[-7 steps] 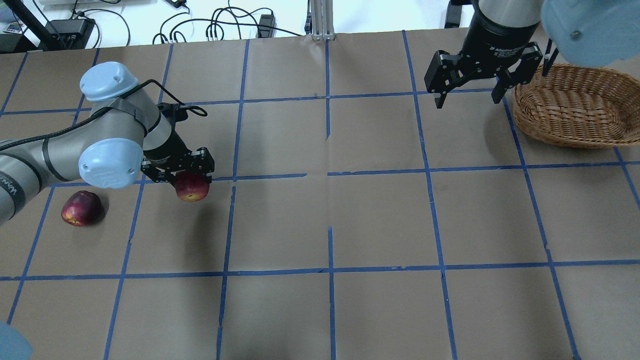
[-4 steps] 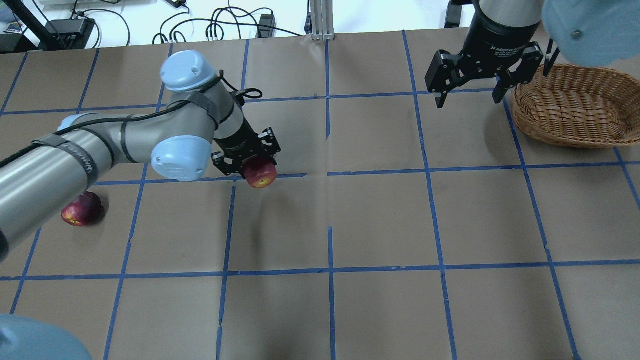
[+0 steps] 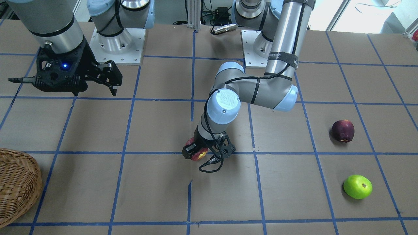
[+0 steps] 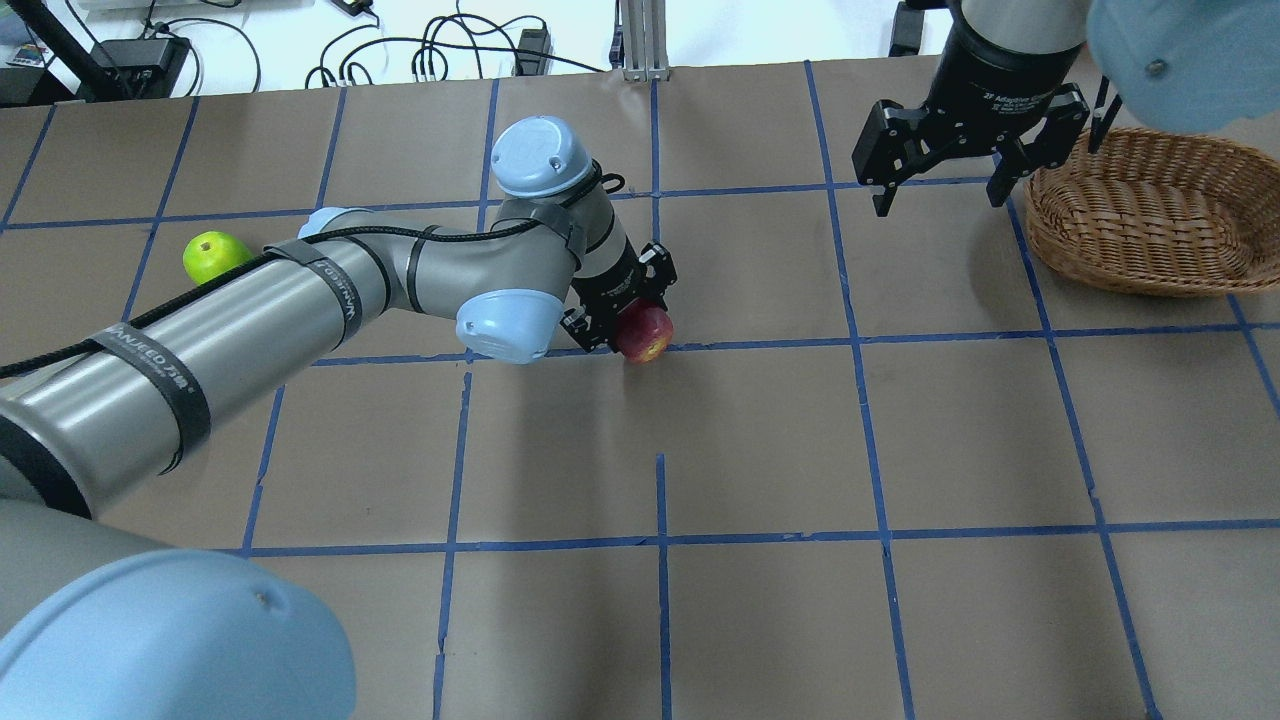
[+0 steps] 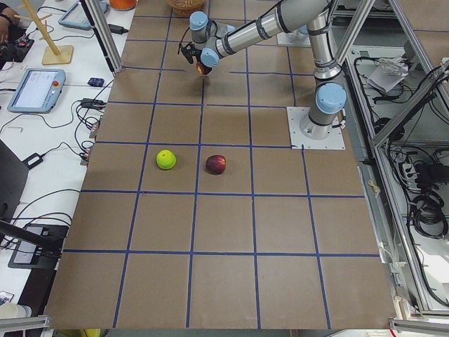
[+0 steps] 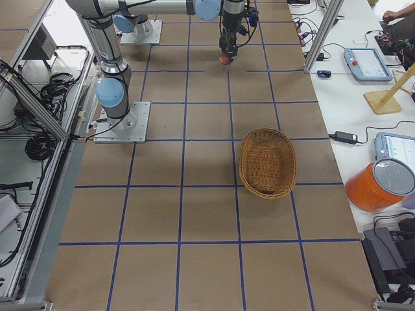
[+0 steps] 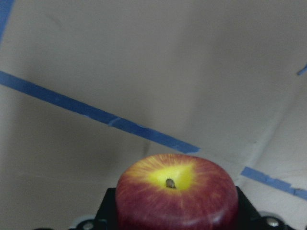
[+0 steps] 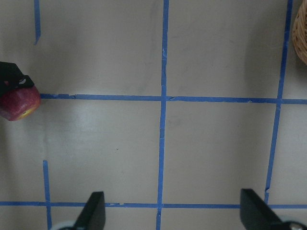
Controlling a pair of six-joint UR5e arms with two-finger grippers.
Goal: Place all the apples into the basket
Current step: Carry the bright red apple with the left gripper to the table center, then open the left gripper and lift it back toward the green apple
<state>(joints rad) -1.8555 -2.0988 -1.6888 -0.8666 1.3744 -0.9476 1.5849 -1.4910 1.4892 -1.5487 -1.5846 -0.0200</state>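
Counter [image 4: 760, 440]: brown paper covering, blue tape grid [image 4: 662, 600], even overhead light, soft shadows.
White side bench [image 6: 343, 110] along one edge, carrying:
- tablet [image 6: 367, 63]
- wooden stand [image 6: 382, 100]
- orange lidded tub [image 6: 376, 188]
- black power brick [image 6: 343, 137]

Aluminium profile post [image 4: 645, 40] at the far edge.
Black cable bundles [image 5: 421, 203] beyond the framing.

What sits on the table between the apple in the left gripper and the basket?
Only brown paper and blue tape, per the front-facing view, from the red apple to the basket. The open right gripper hangs off that line, nearer the robot's base.
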